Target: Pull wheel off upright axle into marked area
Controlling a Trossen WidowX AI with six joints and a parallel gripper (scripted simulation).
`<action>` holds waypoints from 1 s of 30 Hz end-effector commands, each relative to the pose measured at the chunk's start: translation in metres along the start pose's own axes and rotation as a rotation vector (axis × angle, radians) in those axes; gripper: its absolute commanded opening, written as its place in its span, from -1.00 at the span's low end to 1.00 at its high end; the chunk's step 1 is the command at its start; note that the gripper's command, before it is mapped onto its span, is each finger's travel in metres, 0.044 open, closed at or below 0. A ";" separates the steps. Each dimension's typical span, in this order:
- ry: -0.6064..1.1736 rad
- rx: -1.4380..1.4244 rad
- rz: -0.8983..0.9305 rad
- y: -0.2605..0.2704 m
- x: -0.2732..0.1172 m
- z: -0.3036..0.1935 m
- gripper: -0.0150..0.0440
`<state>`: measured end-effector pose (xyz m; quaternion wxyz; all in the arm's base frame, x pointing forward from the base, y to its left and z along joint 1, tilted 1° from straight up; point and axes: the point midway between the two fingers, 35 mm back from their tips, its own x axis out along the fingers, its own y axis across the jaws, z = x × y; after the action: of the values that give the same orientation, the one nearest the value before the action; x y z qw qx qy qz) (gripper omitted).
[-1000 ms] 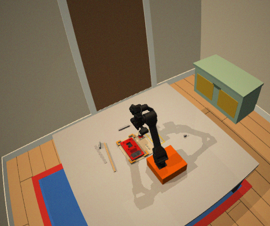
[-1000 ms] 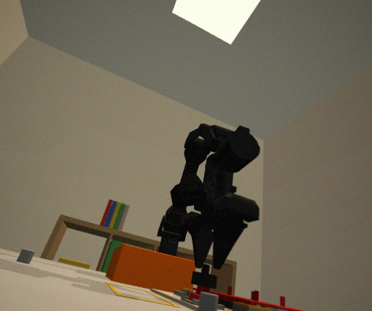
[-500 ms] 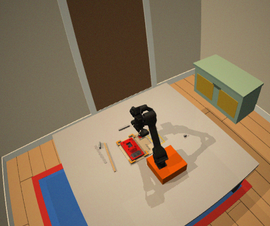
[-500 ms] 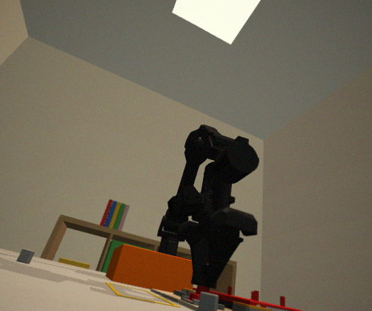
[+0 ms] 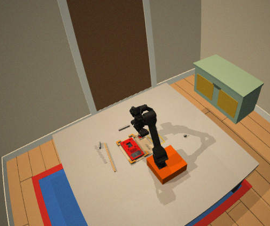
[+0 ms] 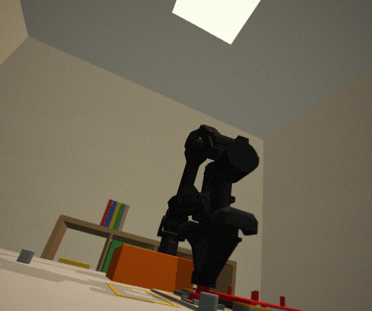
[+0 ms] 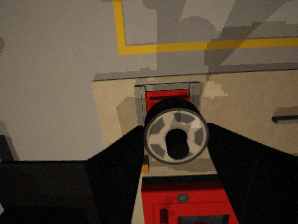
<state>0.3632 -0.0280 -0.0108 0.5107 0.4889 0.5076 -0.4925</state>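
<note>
The wheel (image 7: 161,136), with a black tyre and a pale spoked hub, is between the fingers in the wrist view. My gripper (image 7: 174,130) (image 6: 203,285) is shut on it, one finger on each side, pointing down low over the red axle base (image 7: 167,94) (image 6: 193,295). A dark axle end (image 7: 176,144) shows in the hub's middle, so the wheel appears to be around the axle. The top and exterior views hide the wheel behind the fingers. The marked area, a yellow outline (image 7: 120,30) (image 6: 147,301), lies on the table just beyond the board.
The tan board (image 7: 110,95) carries a red plate with pegs (image 7: 200,197) (image 6: 238,299) beside the axle. A small grey block (image 5: 185,135) (image 6: 26,256), an upright grey block (image 5: 100,145) (image 6: 208,301), a dark bar (image 5: 123,127) and a tan strip (image 5: 109,157) are around. The arm stands on an orange box (image 5: 173,161).
</note>
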 end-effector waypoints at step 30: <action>-0.001 -0.001 0.000 -0.001 -0.011 0.000 -0.49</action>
<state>0.3640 -0.0280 -0.0063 0.5109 0.4891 0.5074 -0.4923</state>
